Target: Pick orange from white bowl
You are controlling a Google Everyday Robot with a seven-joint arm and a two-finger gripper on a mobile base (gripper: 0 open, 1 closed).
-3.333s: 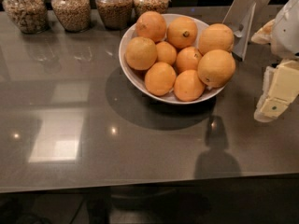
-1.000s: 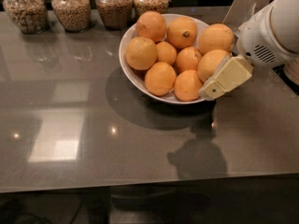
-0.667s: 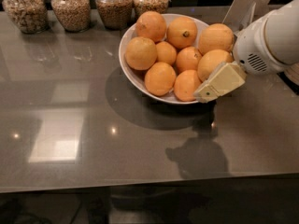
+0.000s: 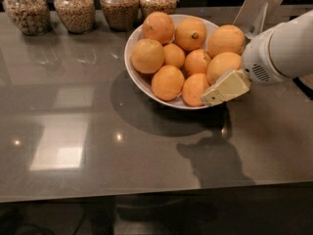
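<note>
The white bowl (image 4: 138, 77) stands on the grey counter at centre right, heaped with several oranges (image 4: 167, 82). My gripper (image 4: 215, 96) reaches in from the right on a white arm (image 4: 283, 50). Its cream-coloured finger (image 4: 226, 87) lies over the bowl's near right rim, right beside the front right orange (image 4: 195, 89) and just below another orange (image 4: 222, 66). Only one finger shows.
Several glass jars of grains (image 4: 73, 8) line the back edge of the counter. A white angled stand (image 4: 259, 6) sits behind the bowl at back right. The counter's front edge (image 4: 146, 192) runs across the bottom.
My arm came in from the right side of the counter to the bowl's right rim, then edged a little lower and left along the rim. The oranges have not moved.
</note>
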